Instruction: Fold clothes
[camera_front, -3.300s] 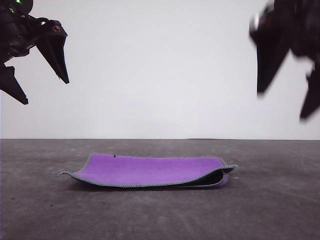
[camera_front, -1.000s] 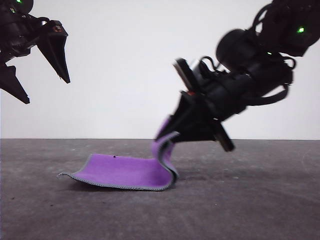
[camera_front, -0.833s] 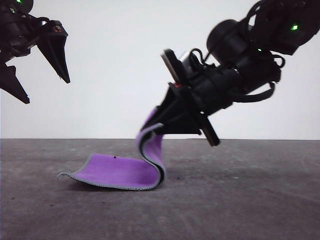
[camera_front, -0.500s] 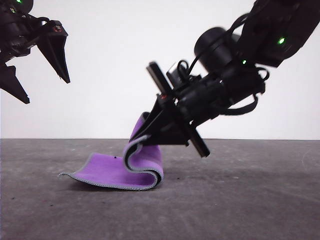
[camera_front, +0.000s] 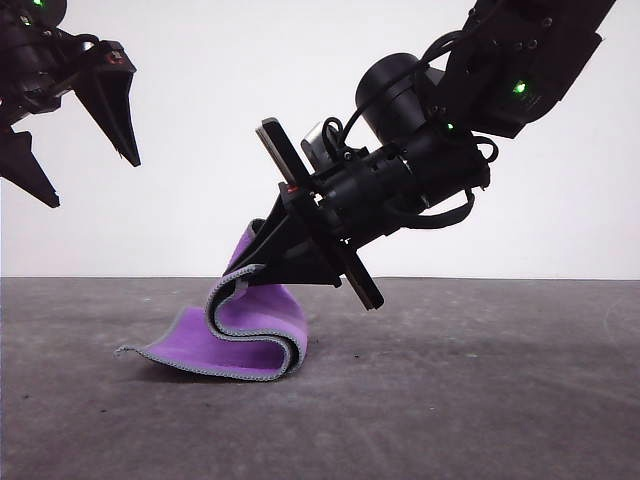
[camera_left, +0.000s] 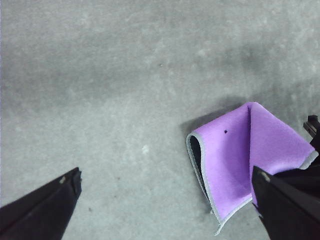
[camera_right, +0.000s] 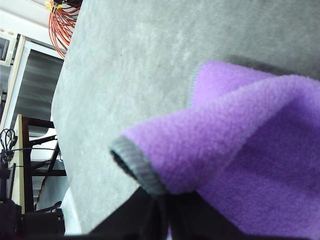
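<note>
right claw pinches lifted cloth edge; left claw spread wide.

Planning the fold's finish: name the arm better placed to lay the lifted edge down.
Right. The right gripper is shut on the cloth, its edge lifted and curling over; the left gripper hangs open, high and apart.

The right gripper is angled down to the left, its jaws pinched closed on the cloth. The left gripper is held high, jaws spread apart.
</note>
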